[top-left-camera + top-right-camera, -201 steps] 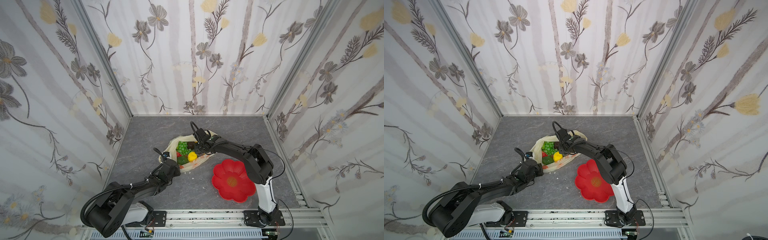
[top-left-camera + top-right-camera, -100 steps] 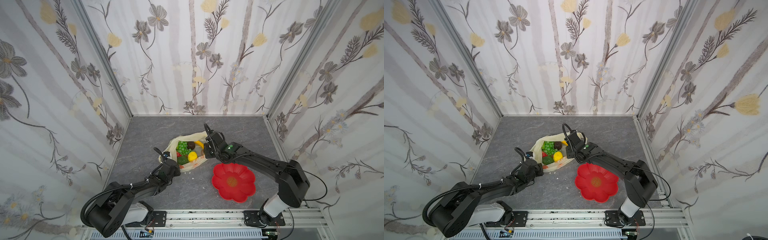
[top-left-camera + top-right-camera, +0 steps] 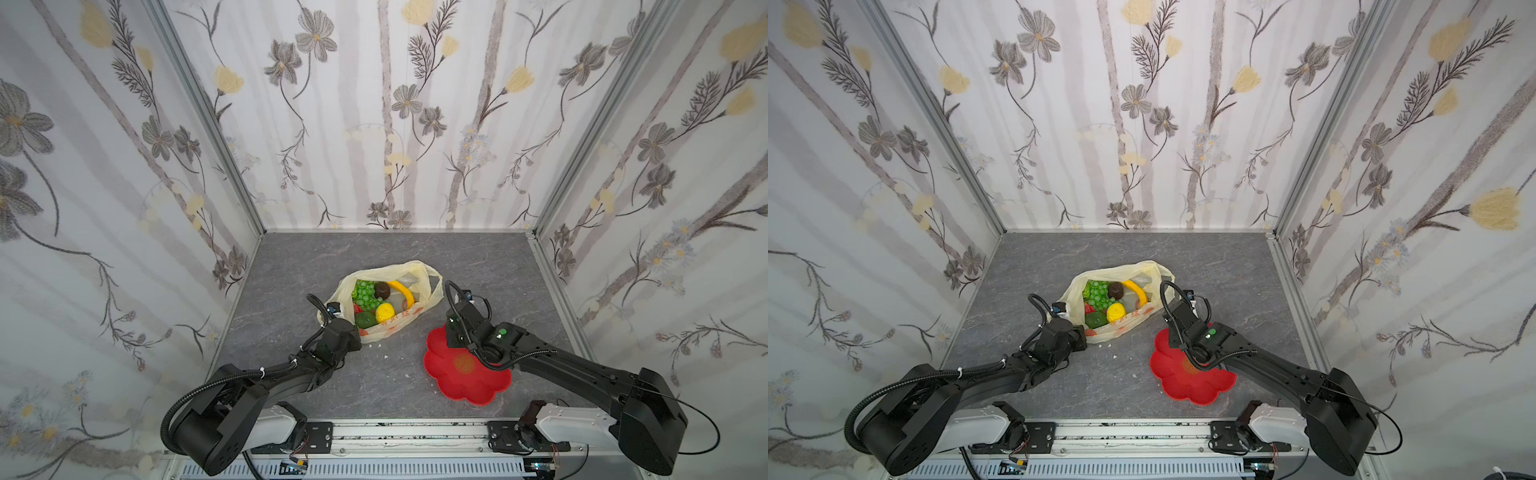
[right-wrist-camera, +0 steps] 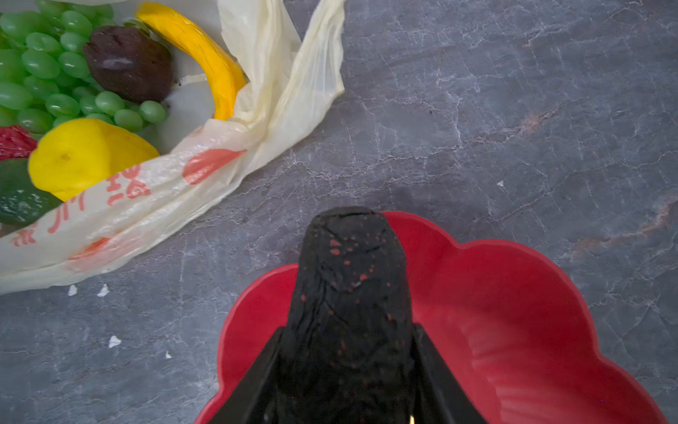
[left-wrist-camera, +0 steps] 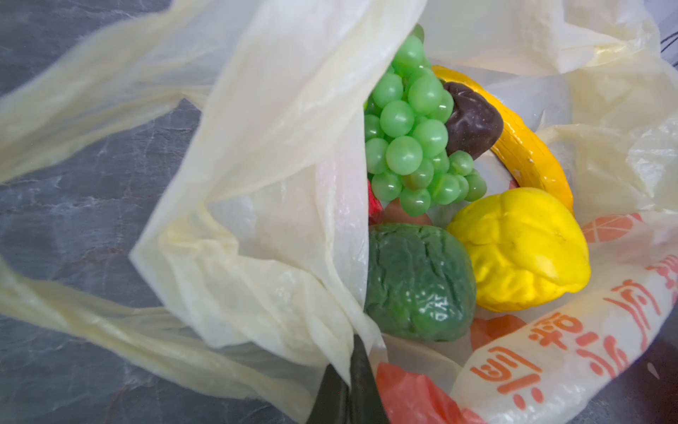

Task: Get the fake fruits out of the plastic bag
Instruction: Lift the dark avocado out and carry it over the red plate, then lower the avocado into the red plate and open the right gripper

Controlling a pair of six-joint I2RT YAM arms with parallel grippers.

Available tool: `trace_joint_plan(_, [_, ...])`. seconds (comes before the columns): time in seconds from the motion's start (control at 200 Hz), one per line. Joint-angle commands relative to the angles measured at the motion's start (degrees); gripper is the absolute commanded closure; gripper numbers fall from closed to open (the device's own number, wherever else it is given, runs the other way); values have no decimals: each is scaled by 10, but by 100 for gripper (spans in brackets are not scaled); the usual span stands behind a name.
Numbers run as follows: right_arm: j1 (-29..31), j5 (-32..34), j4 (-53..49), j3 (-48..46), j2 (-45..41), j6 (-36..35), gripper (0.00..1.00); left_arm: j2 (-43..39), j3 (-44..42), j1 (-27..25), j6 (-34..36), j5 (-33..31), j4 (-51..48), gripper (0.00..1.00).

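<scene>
Both top views high, looking down on whole table (image 3: 374,257), wrist views close, sharing plastic bag (image 5: 257,183)

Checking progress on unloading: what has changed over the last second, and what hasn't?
The right end effector pulled back out of the plastic bag toward the robot's right and now holds a dark piece over the red dish. The left end effector stays shut on the bag's edge; grapes, banana and lemon remain inside.
</scene>
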Motion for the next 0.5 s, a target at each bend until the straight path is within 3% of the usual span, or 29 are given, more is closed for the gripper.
trace_joint_plan(0.0, [1, 28, 80, -43, -17, 0, 63, 1, -3, 1, 0, -8, 21, 100])
trace_joint_plan(0.295, [1, 40, 174, -107, 8, -30, 65, -3, -9, 1, 2, -12, 23, 100])
trace_joint_plan(0.495, [1, 56, 180, -106, 19, -27, 64, -3, -10, 1, 3, -14, 23, 100])
